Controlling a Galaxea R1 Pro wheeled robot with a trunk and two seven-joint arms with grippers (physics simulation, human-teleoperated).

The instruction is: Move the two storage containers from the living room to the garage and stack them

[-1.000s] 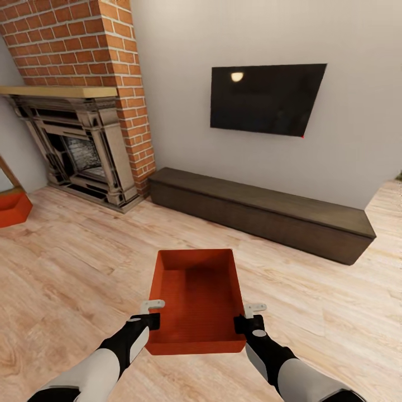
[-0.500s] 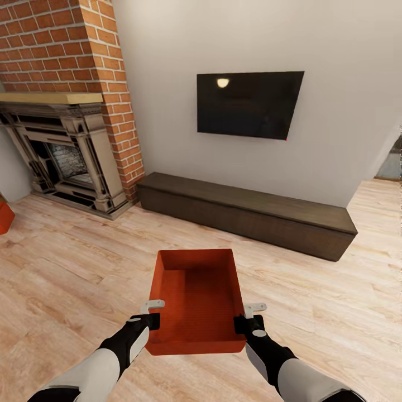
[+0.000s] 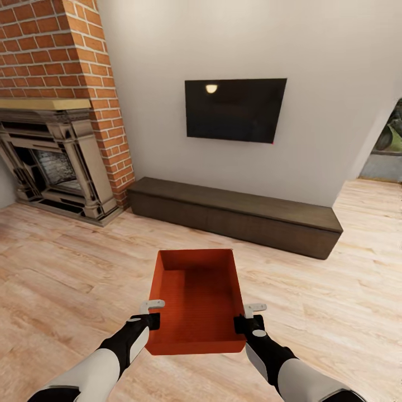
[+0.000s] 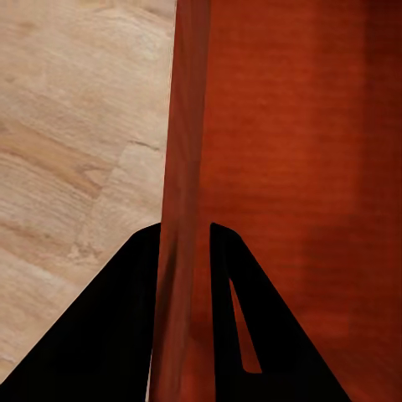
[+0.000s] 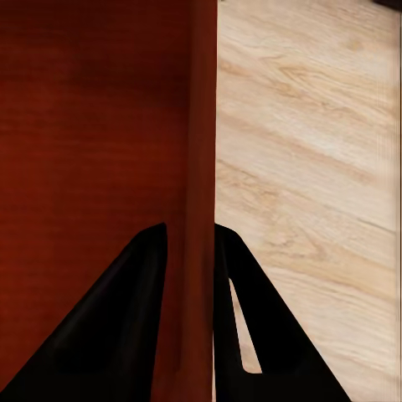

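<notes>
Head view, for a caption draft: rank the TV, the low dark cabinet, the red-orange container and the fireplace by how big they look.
1. Low dark cabinet, widest span.
2. Fireplace with its brick chimney, cut off by the frame edge, so unsure against the cabinet.
3. Red-orange container and TV look alike; the container is nearer the camera, so no ranking.

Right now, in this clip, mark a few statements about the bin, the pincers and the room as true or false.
1. Both pincers grip the storage container by its side walls. True: the left pincer and the right pincer each straddle a wall, as both wrist views show.
2. The container holds a folded cloth. False: it is empty.
3. The TV hangs above the long dark cabinet. True.
4. The floor under the robot is grey concrete. False: it is a pale wood plank floor.
5. The brick fireplace stands at the head view's right. False: it is at the left.
</notes>
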